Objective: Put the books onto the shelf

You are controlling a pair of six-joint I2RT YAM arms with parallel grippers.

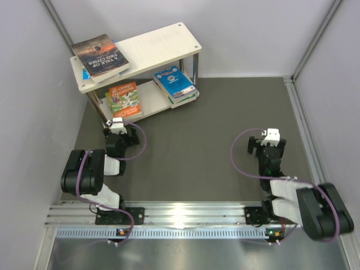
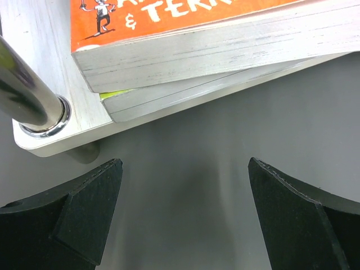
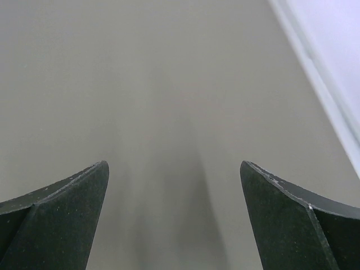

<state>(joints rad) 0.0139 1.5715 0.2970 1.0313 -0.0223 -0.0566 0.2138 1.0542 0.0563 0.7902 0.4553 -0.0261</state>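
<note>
**A:** What's closest to the arms?

**B:** The right gripper [image 1: 271,135] [image 3: 174,166] is low over the grey table [image 1: 191,146]. Its jaws are spread wide with nothing between them.

**A:** And the other one?

**B:** The left gripper [image 1: 115,125] [image 2: 184,164] is also gaping and empty. It is just in front of the shelf [image 1: 157,48] [image 2: 45,129], by its near left post [image 2: 28,90], and not touching it.

**A:** Where are the books?

**B:** Every one I can see lies flat on the shelf. On the lower board, an orange book [image 1: 124,98] [image 2: 225,39] rests on a lime-edged book [image 2: 169,98], both lying near the front edge. A blue-covered stack [image 1: 175,84] sits at the right end. On the upper board, a dark book [image 1: 101,54] lies at the left end.
</note>
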